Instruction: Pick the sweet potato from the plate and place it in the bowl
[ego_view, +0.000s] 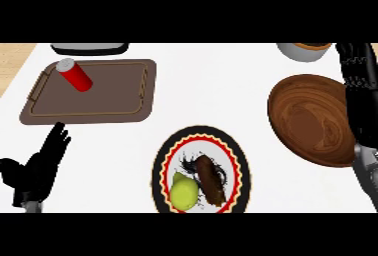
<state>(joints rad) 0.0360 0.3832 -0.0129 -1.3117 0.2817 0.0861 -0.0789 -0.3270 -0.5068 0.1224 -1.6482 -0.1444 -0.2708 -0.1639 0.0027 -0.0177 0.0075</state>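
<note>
fingers (353, 75) straight | sweet potato (211, 181) long axis up-down on plate (238, 165)

A white counter (214, 85) fills the frame, its pale wooden edge showing at upper left. A brown tray (111, 107) sits at upper left, a wooden bowl (310, 120) at right, and a black-rimmed patterned plate (164, 165) at lower center. Two partly cropped vessels, one dark (88, 48) and one grey (299, 52), line the top edge.

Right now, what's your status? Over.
Left robot hand open, resting. Right robot hand open over brown wooden bowl. Brown sweet potato on patterned plate, beside green pear.
</note>
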